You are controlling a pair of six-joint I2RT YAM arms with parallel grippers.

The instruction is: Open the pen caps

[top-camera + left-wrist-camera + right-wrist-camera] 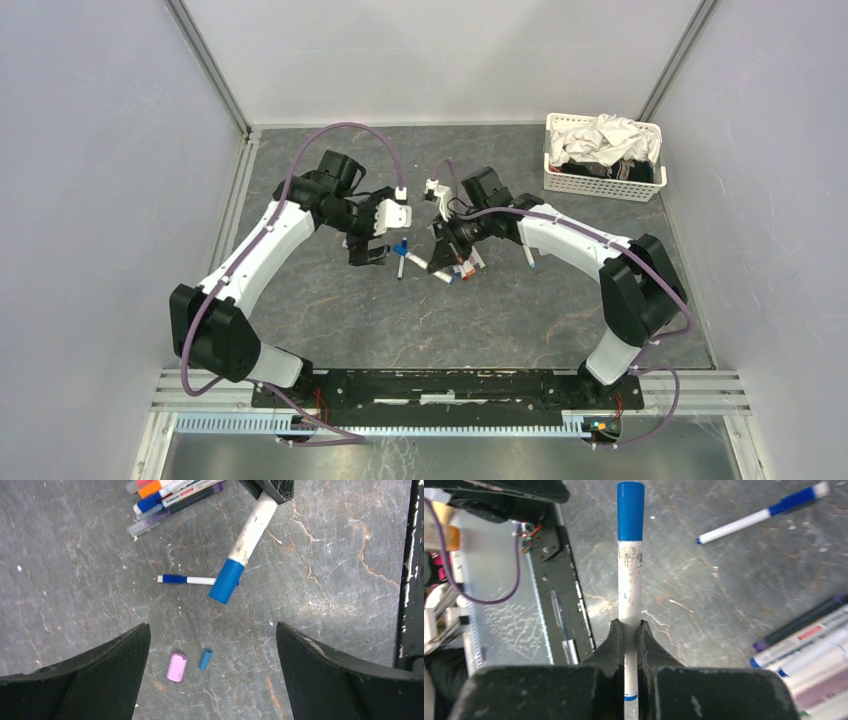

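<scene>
Blue plastic pen cap (630, 510) is awaiting a pull from our wide-open left gripper (212, 630), we judge, while our right gripper (629, 627) is clamping its white marker barrel (629, 580).

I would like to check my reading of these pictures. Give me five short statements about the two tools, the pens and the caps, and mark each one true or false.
1. The right tool is shut on a white pen. True.
2. That pen's blue cap is already off. False: it sits on the end of the barrel.
3. The left tool grips a lilac cap. False: it is open, and the lilac cap lies loose on the table beside a small blue cap.
4. A thin pen lies alone, apart from the bundle of pens. True.
5. The basket stands at the near left of the table. False: it is in the far right corner.
</scene>
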